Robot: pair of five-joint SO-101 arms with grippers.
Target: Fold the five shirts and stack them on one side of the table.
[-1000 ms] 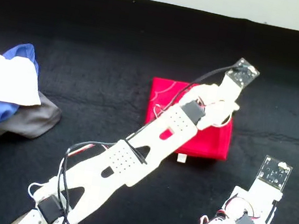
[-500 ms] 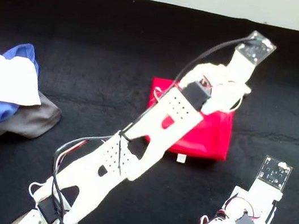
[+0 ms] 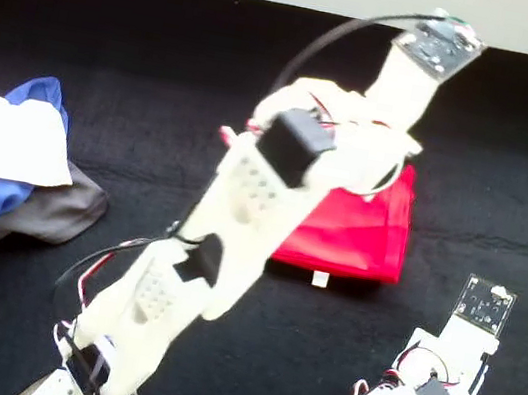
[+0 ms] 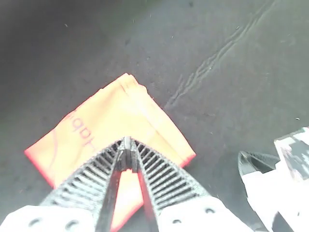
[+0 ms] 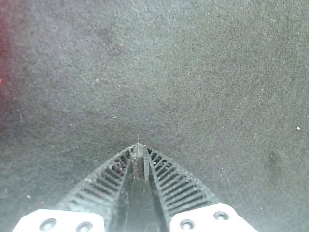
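High view: the left arm (image 3: 266,188) is raised over the folded red shirt (image 3: 363,240), which lies flat near the middle of the dark surface (image 3: 164,69), its visible edges roughly square to the surface's far edge. Left wrist view: the left end effector (image 4: 126,151) hangs above this shirt, fingers pressed together with nothing between them. Right wrist view: the right end effector (image 5: 139,153), likewise closed and empty, sits over bare surface at the near right. The unfolded pile (image 3: 6,165) (white, blue, grey) rests at the left edge, well apart from both arms. Judged from this layout, the next shirt lies to the left of the left end effector, and the left arm is the nearer one to fetch it.
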